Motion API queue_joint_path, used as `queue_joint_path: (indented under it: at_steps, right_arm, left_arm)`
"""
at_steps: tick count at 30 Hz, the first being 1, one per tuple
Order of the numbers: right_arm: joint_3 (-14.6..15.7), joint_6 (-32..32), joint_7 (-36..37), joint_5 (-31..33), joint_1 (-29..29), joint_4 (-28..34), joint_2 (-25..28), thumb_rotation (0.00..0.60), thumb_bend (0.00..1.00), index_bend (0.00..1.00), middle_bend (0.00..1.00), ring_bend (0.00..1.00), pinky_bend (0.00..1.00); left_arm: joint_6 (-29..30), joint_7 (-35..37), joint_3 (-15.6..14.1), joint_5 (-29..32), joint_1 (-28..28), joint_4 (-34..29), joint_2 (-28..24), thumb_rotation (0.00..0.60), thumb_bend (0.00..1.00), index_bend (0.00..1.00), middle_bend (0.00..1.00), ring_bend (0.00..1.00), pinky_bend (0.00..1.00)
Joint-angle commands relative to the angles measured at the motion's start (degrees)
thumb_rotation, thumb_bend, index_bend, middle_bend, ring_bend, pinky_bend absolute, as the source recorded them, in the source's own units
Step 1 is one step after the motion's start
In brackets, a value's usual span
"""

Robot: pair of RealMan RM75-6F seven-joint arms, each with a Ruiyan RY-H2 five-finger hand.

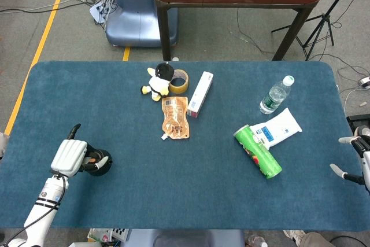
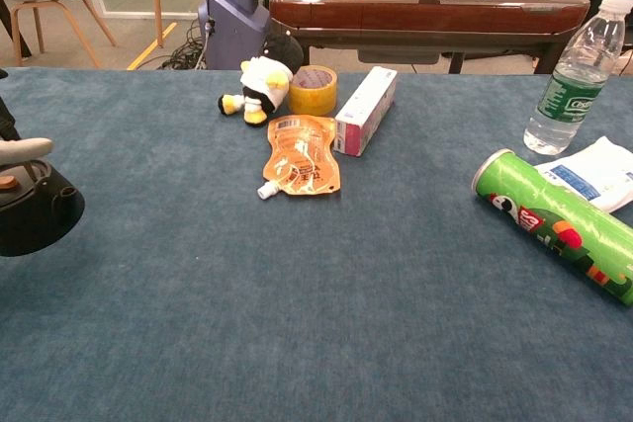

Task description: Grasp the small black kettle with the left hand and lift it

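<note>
The small black kettle hangs clear of the blue table top near its left front corner, its short spout pointing right. My left hand grips the handle from the side, fingers wrapped over the kettle's top. In the chest view only a white finger and the kettle's right part show at the left frame edge. My right hand sits off the table's right edge with fingers spread, holding nothing.
Mid-table lie an orange pouch, a pink-white box, a plush penguin and a tape roll. To the right are a green chip can, a wipes pack and a water bottle.
</note>
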State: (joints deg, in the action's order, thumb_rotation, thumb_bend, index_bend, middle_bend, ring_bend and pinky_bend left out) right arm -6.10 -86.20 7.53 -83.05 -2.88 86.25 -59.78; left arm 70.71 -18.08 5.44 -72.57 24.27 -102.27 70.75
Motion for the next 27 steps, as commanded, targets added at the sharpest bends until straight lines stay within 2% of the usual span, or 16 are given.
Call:
queue_joint_path:
  at_steps: [1,3,6,10,13,27]
  right_arm:
    - [0.03,0.0,-0.02,0.03,0.05,0.04,-0.01,0.6,0.12,0.35,0.37,0.24,0.28]
    - [0.06,0.05,-0.04,0.11,0.1,0.04,-0.01,0.6,0.12,0.35,0.37,0.24,0.28]
    - [0.05,0.0,0.02,0.16,0.18,-0.01,-0.04,0.6,0.12,0.35,0.37,0.24,0.28]
    - [0.11,0.14,0.03,0.22,0.23,-0.02,-0.02,0.6,0.12,0.35,0.37,0.24,0.28]
    - [0.08,0.09,0.11,0.26,0.29,-0.02,0.0,0.6,0.12,0.35,0.37,0.24,0.28]
    - [0.13,0.22,0.34,0.29,0.4,-0.21,-0.08,0.6,0.12,0.35,0.37,0.24,0.28]
  left_arm:
    - [0.8,0.29,0.36,-0.18,-0.26,0.31,0.5,0.348,0.25,1.0,1.0,0.91,0.0]
    - [1.13,0.42,0.46,-0.28,-0.4,0.5,0.78,0.388,0.27,1.0,1.0,0.92,0.0]
    - [1.37,0.83,0.52,-0.61,-0.54,0.78,0.96,0.411,0.27,1.0,1.0,0.92,0.0]
    - [1.94,1.24,0.73,-0.88,-0.79,0.95,1.19,0.482,0.27,1.0,1.0,0.92,0.0]
    - [2.24,1.14,0.84,-1.09,-0.9,1.13,1.28,0.511,0.27,1.0,1.0,0.92,0.03]
    - [1.41,0.71,0.81,-1.19,-0.73,0.77,1.05,0.502,0.27,1.0,1.0,0.93,0.24]
